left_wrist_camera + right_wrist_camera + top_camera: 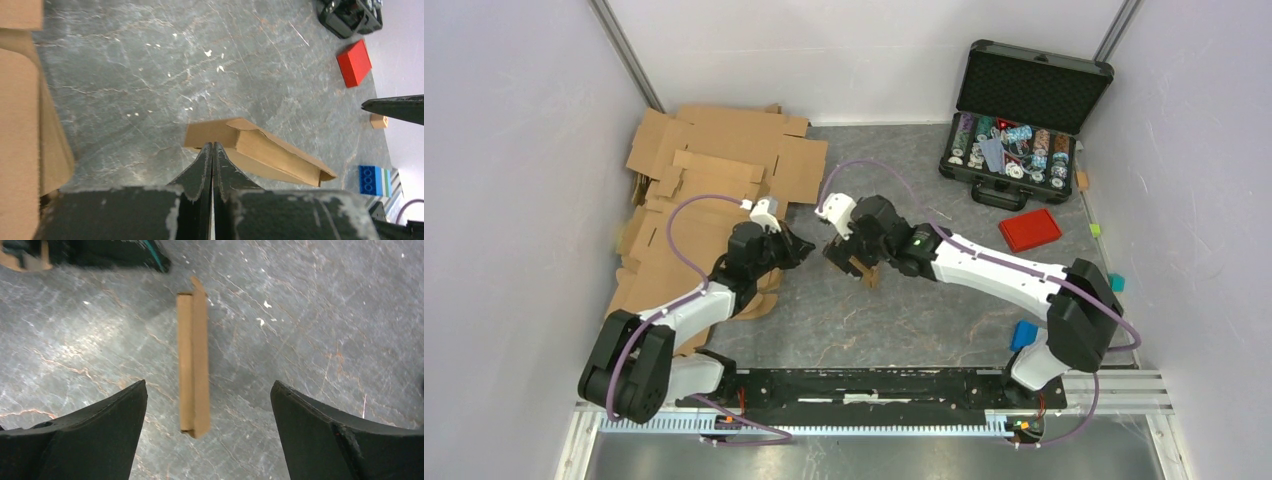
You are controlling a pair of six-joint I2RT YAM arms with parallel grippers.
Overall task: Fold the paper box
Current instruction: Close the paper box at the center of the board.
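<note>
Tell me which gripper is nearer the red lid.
Right. The right gripper is left of the red lid, over the paper box; the left gripper lies farther left again.

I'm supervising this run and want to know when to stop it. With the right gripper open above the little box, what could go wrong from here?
1. The paper box sits unheld below the right gripper's open fingers and looks part collapsed; closing on it may crush it rather than fold it.
2. The left gripper is shut, tips above the table, short of the box; moving forward may just shove it across the table.
</note>
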